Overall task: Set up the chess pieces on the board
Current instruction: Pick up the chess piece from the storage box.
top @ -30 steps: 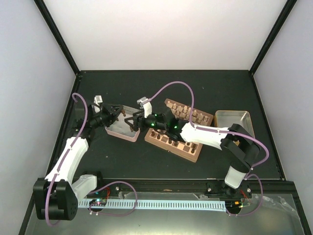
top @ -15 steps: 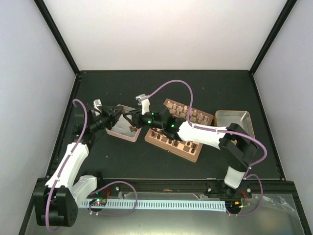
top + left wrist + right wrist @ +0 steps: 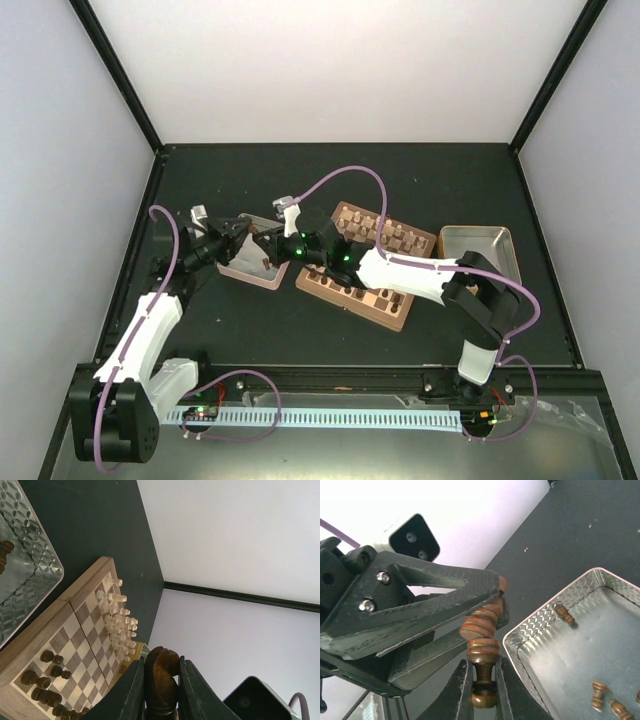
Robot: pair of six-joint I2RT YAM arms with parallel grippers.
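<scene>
two dark chess pieces (image 3: 482,640) pinched at their head ends, one in left gripper (image 3: 161,675), one in right gripper (image 3: 483,687), board (image 3: 75,625) nearer the right

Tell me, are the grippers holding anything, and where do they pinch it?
Each holds its own dark brown wooden chess piece: the left gripper a knight at its horse head, the right gripper another piece at its rounded head end.

Pinches a dark brown chess piece (image 3: 481,645) by its head end with the right gripper (image 3: 483,687). Grips the head of another one, a knight, with the left gripper (image 3: 499,597) too. Shows a shiny metal tray (image 3: 532,627) just beside it, with a few small brown pieces (image 3: 564,614) lying inside.
</scene>
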